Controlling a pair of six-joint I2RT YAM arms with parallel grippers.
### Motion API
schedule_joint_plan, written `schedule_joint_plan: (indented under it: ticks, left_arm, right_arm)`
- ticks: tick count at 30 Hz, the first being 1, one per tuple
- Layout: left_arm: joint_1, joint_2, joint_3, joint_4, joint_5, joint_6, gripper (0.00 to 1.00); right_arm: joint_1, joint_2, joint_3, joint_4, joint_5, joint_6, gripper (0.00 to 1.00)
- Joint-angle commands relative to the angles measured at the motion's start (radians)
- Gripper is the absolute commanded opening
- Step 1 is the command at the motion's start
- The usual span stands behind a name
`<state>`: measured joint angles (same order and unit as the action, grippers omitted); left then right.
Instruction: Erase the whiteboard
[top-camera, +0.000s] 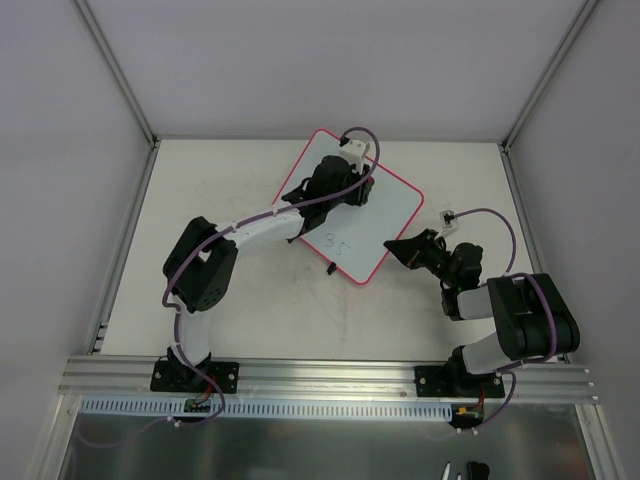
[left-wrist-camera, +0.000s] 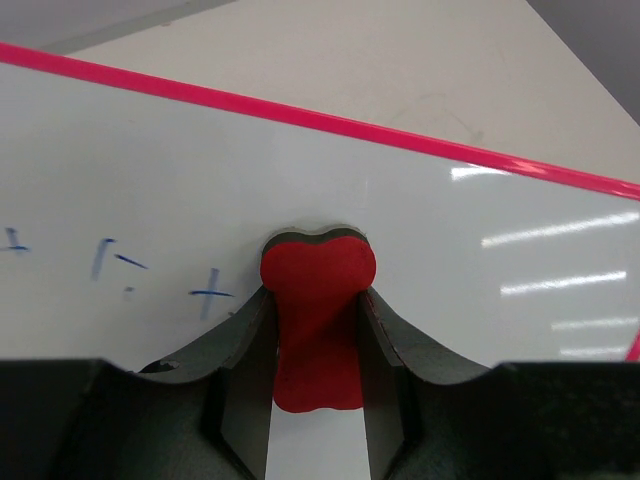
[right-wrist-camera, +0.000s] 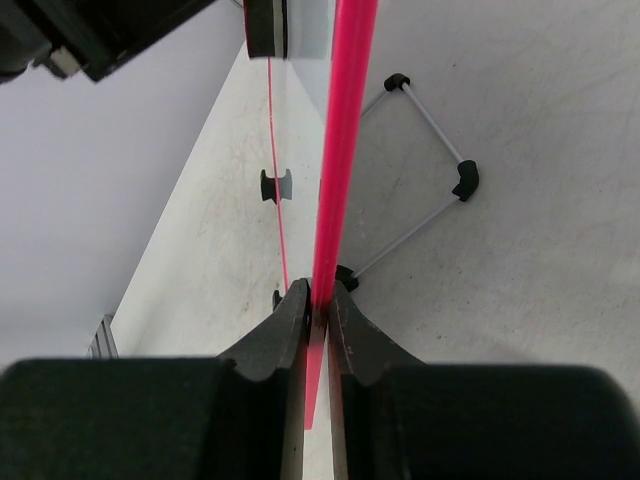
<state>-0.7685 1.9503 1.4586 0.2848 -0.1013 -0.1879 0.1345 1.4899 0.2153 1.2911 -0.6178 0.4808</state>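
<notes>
The whiteboard (top-camera: 385, 215) lies tilted at the table's middle back, white with a pink-red rim, with dark "35" writing (top-camera: 336, 247) near its front edge. My left gripper (top-camera: 350, 190) is shut on the red eraser (left-wrist-camera: 316, 300), pressing it against the board's face (left-wrist-camera: 420, 230). Faint blue marks (left-wrist-camera: 118, 265) lie left of the eraser. My right gripper (top-camera: 396, 249) is shut on the board's pink rim (right-wrist-camera: 340, 150) at its right front edge, seen edge-on in the right wrist view.
A thin wire stand with black corner pieces (right-wrist-camera: 440, 180) rests on the table behind the board. A small black clip (top-camera: 329, 268) sticks out at the board's front edge. Grey walls and metal posts enclose the table.
</notes>
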Motion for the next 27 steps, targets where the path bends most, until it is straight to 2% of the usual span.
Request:
schedule_joint_plan:
  ticks: [1, 6, 13, 19, 27]
  left_arm:
    - [0.09, 0.027, 0.04, -0.053, -0.003, 0.021, 0.18]
    - [0.201, 0.021, 0.042, -0.059, 0.029, 0.018, 0.18]
    - [0.296, 0.039, 0.086, -0.082, 0.07, 0.027, 0.19]
    - [0.296, 0.056, 0.117, -0.093, 0.129, 0.016, 0.18]
    - [0.235, 0.05, 0.111, -0.098, 0.17, 0.027, 0.19]
  right_arm:
    - [0.019, -0.006, 0.032, 0.24, -0.02, -0.067, 0.0]
    - [0.019, -0.003, 0.032, 0.24, -0.02, -0.067, 0.0]
    - [0.019, -0.005, 0.032, 0.24, -0.02, -0.07, 0.0]
    - [0.019, -0.006, 0.032, 0.24, -0.022, -0.068, 0.0]
    - [0.02, -0.008, 0.033, 0.238, -0.025, -0.068, 0.0]
